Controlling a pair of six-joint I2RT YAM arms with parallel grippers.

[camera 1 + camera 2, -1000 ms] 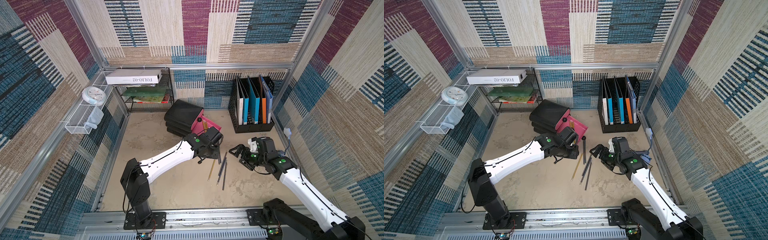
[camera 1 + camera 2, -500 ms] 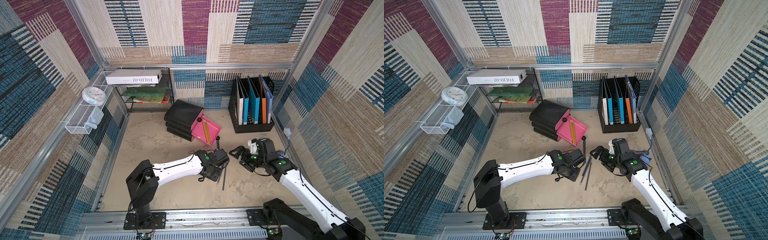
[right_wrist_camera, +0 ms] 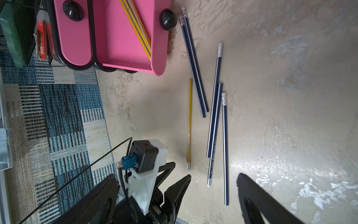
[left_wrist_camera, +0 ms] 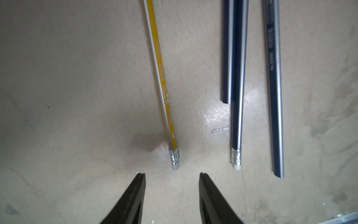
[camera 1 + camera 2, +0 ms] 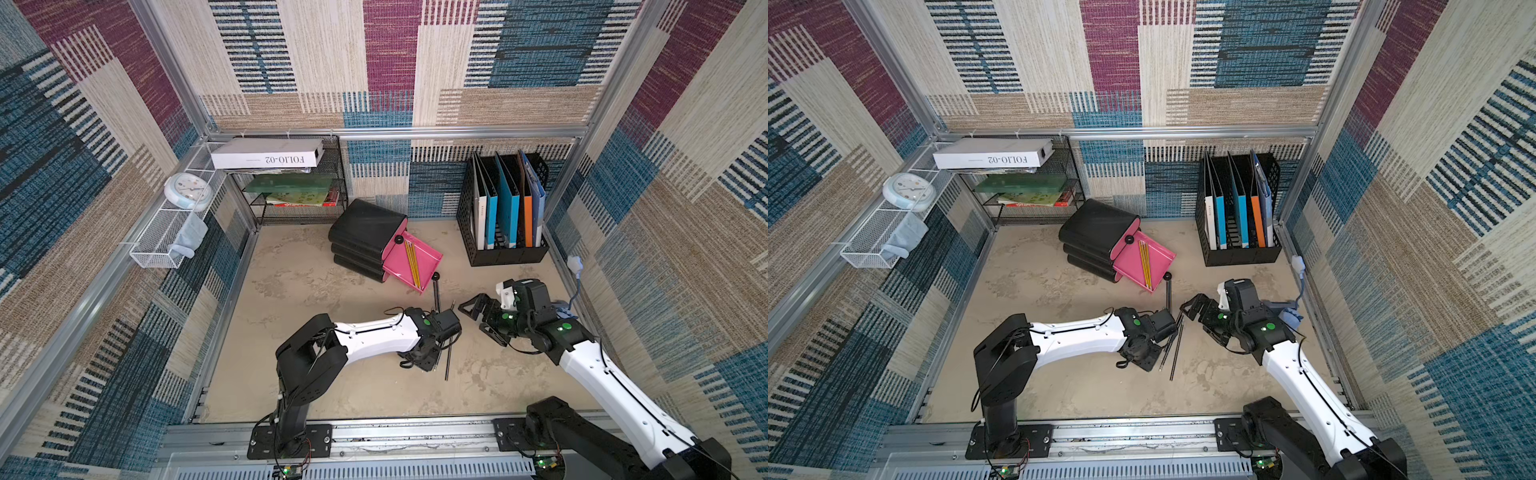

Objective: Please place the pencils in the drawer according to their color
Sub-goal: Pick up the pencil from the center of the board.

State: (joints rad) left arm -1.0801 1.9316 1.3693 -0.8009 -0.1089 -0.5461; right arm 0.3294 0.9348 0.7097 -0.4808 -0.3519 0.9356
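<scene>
At the left stands the black drawer unit (image 5: 365,228), one pink drawer (image 5: 430,261) pulled out over the tabletop (image 5: 316,291). Yellow pencils (image 5: 412,264) lie slantwise inside it, three as far as we can make out.

Next comes the left pincer (image 4: 172,174), low over the tabletop. Its jaws are partly apart and hold nothing. Just ahead of the tips lies the eraser end of the one loose yellow pencil (image 4: 161,77), flat on the surface and apart from both jaws. In both top views the arm hides this pencil.

Further right lie the navy pencils (image 4: 273,87), five in the right wrist view: two close beside the drawer knob, three in a loose bundle near the yellow one.

Rightmost, the right pincer (image 3: 214,174) hovers near the bundle, jaws spread wide and empty.

We judge the step in hand to be the pick of the last loose yellow pencil. The next move calls for sliding forward until the jaws straddle the thin shaft, dropping to the tabletop and closing without nudging the navy neighbours. The pencil then goes to the pink drawer, while the navy ones need a drawer of their own.
</scene>
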